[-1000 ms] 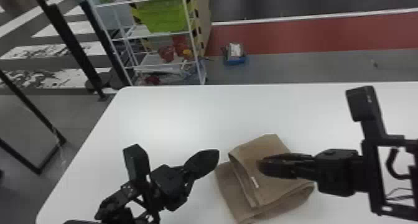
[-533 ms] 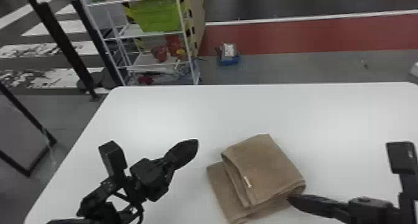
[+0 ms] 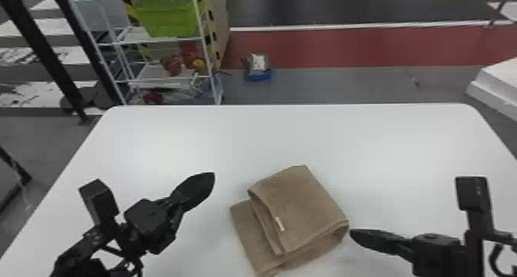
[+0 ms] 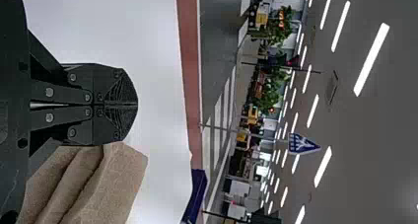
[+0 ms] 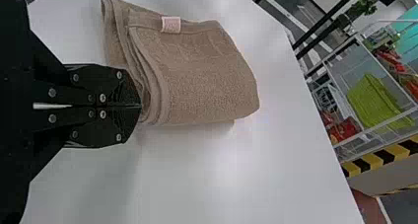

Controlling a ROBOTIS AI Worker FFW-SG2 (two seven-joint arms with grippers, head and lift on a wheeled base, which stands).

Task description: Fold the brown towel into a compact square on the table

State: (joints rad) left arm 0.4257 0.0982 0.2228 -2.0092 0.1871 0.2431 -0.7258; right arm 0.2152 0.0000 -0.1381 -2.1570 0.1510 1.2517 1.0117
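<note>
White shelving (image 3: 202, 41) stands behind the left end of a smooth white table (image 3: 173, 141), a green bin (image 3: 167, 14) on one of its shelves. Black posts (image 3: 42, 45) rise farther left, over a floor marked with white stripes.

Over the table's left part, the left gripper (image 3: 207, 179) points inward, toward the far side. In its wrist view, the left gripper (image 4: 137, 105) has its two fingers pressed flat together, with no cloth between them. The brown towel (image 3: 302, 207) lies to the right of it, bare tabletop showing between the two in the head view.

The towel rests on the table between the grippers, a little aslant. Its upper part is folded into a thick packet, while a lower layer sticks out on the left and near sides. A small pale label (image 3: 281, 224) sits close to the packet's left edge.

Just beside the towel's right corner is the tip of the right gripper (image 3: 352, 232), pointing left. Its wrist view shows the right gripper (image 5: 140, 106) clenched on itself, right at the folded cloth; whether they touch, I cannot tell.
</note>
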